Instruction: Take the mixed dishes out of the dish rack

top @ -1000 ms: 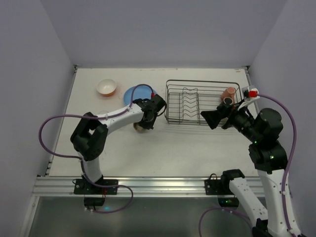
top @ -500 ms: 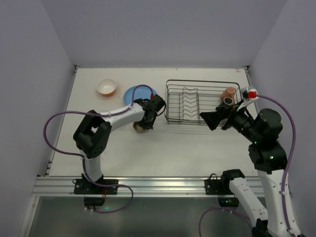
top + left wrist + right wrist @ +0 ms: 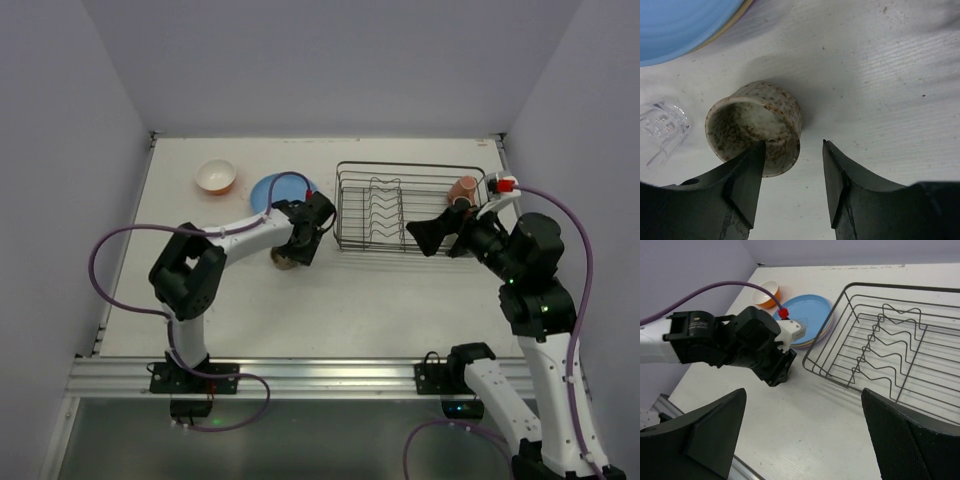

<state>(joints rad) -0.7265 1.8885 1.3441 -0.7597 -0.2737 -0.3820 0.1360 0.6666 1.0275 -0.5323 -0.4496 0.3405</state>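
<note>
**Top view.** The left gripper [image 3: 296, 250] is seen lowered to the counter [image 3: 350, 300], with the dish rack [image 3: 410, 207] just to its right. A speckled beige mug [image 3: 283, 260] is partly hidden beneath it. Just beyond this gripper a blue plate [image 3: 270, 188] is laid flat. Farther beyond and to the left, an orange bowl [image 3: 216, 177], white inside, is set on the counter. The right gripper [image 3: 432, 238] is held over the near right part of the rack, its fingers spread wide with nothing between them. A pink mug [image 3: 463, 190] is seen just beyond it, at the right end of the rack.

**Left wrist view.** The left gripper's fingers are shown apart and not clamped on anything. The beige mug is found ahead and slightly left of the gap, its open mouth turned toward the camera. Its near rim is overlapped by the left fingertip [image 3: 752, 160]; whether they touch cannot be told. The right fingertip is separated from the mug by bare counter. A clear glass [image 3: 662, 125] is seen farther left. The blue plate is seen ahead-left, with tan and lilac rims showing beneath it.

**Right wrist view.** The right gripper's fingers are seen wide apart at the bottom corners. The rack is seen ahead and to the right, and the left arm [image 3: 720, 340] ahead and to the left.
</note>
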